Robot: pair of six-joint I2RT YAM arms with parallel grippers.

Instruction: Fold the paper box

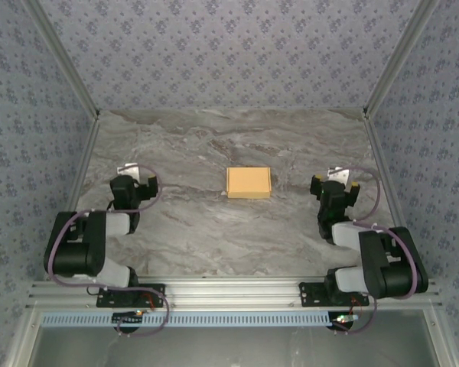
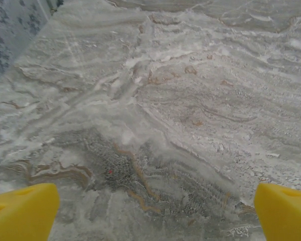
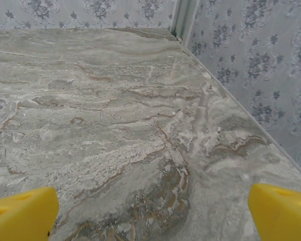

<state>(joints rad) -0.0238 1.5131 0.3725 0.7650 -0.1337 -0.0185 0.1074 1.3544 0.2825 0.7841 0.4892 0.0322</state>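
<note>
Yellow-orange card, the box [image 1: 248, 182] lay flat on the marble counter [image 1: 214, 229] between the two arms: off to the right of the left gripper [image 1: 138, 174], off to the left of the right gripper [image 1: 344, 180], about level with both and well apart from each. Both grippers were released, with jaws spread wide and nothing between them. In the left wrist view the yellow fingertips [image 2: 22, 213] framed bare counter, and the right wrist view showed the same beneath its own fingertips [image 3: 281, 211]. From above, the box read as a small closed rectangle with a faint crease near its right edge. Whether a flap there was left untucked could not be told at that size. By my judgement, the step in hand was an approach. To do it well, each arm would turn inward toward the box instead of reaching straight ahead, since neither wrist camera faced it. One gripper should come down on the side nearer to it and pin the card flat. The other should work the creased edge with a light, low push, because thin card would slide on smooth marble and buckle under a hard pinch.
</note>
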